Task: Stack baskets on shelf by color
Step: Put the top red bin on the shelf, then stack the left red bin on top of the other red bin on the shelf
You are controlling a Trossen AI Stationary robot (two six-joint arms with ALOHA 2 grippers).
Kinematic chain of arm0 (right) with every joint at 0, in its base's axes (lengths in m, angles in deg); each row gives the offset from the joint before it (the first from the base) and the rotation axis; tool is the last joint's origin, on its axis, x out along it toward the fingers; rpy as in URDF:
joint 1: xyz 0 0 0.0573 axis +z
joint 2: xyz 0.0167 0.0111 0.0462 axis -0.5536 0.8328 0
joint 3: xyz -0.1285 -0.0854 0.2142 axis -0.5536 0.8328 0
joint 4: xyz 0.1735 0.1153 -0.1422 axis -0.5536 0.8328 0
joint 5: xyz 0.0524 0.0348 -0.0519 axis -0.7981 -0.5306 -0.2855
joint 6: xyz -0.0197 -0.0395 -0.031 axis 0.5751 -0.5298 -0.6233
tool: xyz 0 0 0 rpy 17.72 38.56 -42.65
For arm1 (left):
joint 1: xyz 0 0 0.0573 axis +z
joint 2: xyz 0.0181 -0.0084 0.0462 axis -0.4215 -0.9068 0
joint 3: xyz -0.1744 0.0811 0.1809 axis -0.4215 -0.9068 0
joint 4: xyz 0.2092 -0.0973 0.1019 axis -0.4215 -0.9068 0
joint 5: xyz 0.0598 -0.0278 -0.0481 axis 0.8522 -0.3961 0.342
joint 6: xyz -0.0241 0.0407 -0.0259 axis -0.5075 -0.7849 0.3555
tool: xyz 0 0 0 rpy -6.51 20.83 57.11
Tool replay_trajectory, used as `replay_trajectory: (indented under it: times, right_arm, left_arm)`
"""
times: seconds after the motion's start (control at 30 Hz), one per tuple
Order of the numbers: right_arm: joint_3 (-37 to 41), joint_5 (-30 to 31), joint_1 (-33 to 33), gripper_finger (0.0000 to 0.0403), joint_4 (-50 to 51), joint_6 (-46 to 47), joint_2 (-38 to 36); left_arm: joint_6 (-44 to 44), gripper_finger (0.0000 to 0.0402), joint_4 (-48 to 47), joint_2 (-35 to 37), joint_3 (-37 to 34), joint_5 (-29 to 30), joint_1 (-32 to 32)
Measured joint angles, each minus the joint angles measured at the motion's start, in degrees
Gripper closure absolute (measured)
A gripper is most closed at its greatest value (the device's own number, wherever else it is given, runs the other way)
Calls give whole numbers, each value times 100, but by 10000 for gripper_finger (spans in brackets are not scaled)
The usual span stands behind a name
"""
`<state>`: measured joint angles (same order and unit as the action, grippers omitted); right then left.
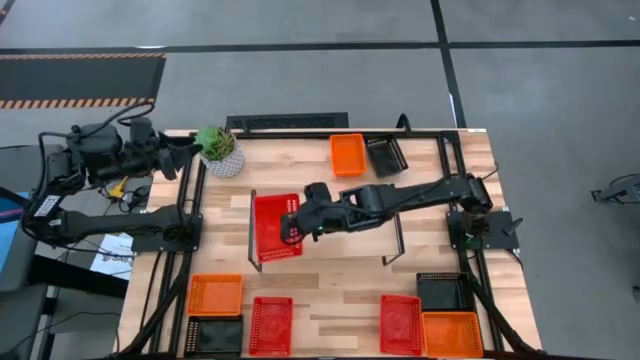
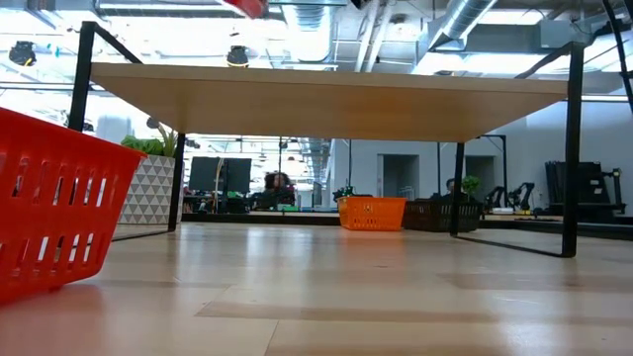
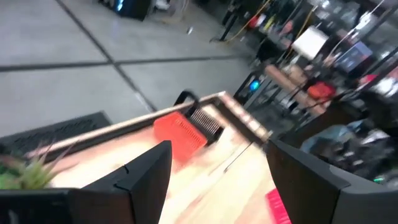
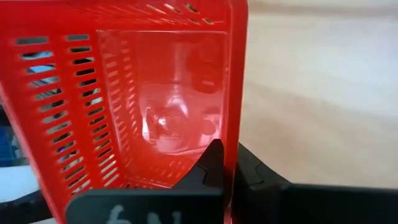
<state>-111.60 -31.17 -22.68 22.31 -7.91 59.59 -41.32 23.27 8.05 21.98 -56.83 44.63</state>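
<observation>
My right gripper (image 1: pixel 297 222) is shut on a red basket (image 1: pixel 275 228) over the left end of the light-wood shelf (image 1: pixel 350 245). A bit of that red basket (image 2: pixel 244 7) shows above the shelf board (image 2: pixel 336 99) in the low view. Two more red baskets (image 1: pixel 271 325) (image 1: pixel 400 323), two orange baskets (image 1: pixel 215 294) (image 1: pixel 452 333) and two black baskets (image 1: pixel 215 333) (image 1: pixel 443 291) sit along the table's near edge. One orange basket (image 1: pixel 347 153) and one black basket (image 1: pixel 385 155) stand by the far edge. My left gripper (image 3: pixel 217 155) is open, raised at the far left by the plant pot. My right gripper pinches the red basket's side wall (image 4: pixel 233 118), the one facing the table's right, with one finger (image 4: pixel 211 165) inside the basket and the other outside. The fingers come from the table's right. The basket sits tilted in the hold; whether it touches the shelf board, I cannot tell.
A white pot with a green plant (image 1: pixel 220 150) stands at the far left corner, close to my left gripper. The shelf's black legs (image 2: pixel 571 148) stand on the tabletop. A red basket (image 2: pixel 49 227) sits close to the low camera. People show in the room behind.
</observation>
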Motion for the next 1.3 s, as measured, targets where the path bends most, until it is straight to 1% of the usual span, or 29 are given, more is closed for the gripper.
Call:
replay_trajectory:
  times: [0.07, 0.17, 0.23, 0.3, 0.4, 0.5, 0.7, 1.07, 1.17, 1.3]
  right_arm:
    - [31, -29, 2, 381, 187, 29, 26]
    - [4, -115, 8, 374, -28, 209, 162]
    - [29, -122, 17, 376, 85, 236, 219]
    - [8, -148, 14, 382, -159, 278, 355]
    - [29, -202, -43, 388, -10, 283, 395]
    - [13, -212, -122, 385, -179, 296, 439]
    - [22, -238, -169, 342, 50, 280, 417]
    - [20, -253, -118, 260, 78, 261, 408]
    - [20, -249, -127, 238, 77, 133, 406]
    - [19, -234, -184, 214, 149, 60, 271]
  left_arm:
    - [20, 152, -168, -3, -2, 1, 0]
    - [52, 152, -315, -1, -2, -30, 0]
    - [58, 152, -330, -1, -2, -95, 0]
    - [59, 152, -335, -1, -2, -126, 0]
    - [30, 152, -334, 1, -2, -129, 0]
    - [-22, 152, -334, -1, -2, -129, 0]
    - [-92, 152, -332, 1, -2, -172, 0]
    - [-93, 152, -332, -1, -2, -170, 0]
    - [-84, 152, -330, -1, -2, -178, 0]
    - [-44, 152, -334, -1, -2, -360, -2]
